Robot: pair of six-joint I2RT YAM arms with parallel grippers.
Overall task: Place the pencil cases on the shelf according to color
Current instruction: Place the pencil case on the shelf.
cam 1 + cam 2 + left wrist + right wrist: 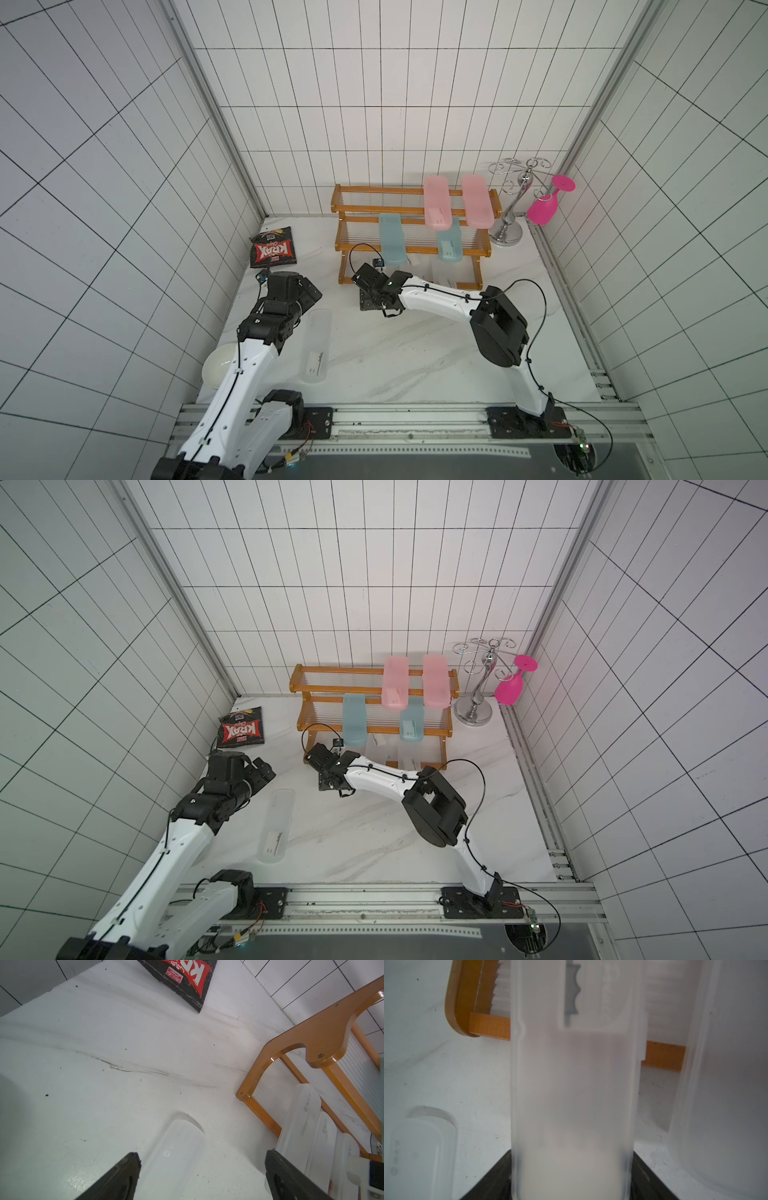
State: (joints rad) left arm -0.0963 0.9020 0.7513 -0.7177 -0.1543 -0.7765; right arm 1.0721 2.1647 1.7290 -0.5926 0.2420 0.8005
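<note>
The shelf holds two pink pencil cases on its top tier and two teal ones on the middle tier. My right gripper, at the shelf's lower left corner, is shut on a frosted clear pencil case whose far end reaches over the bottom tier's front rail. More clear cases lie on that bottom tier. Another clear case lies flat on the table. My left gripper hovers open over its far end.
A black and red Krax snack bag lies at the back left. A chrome cup-hanger stand with a magenta goblet stands right of the shelf. A white bowl sits under my left arm.
</note>
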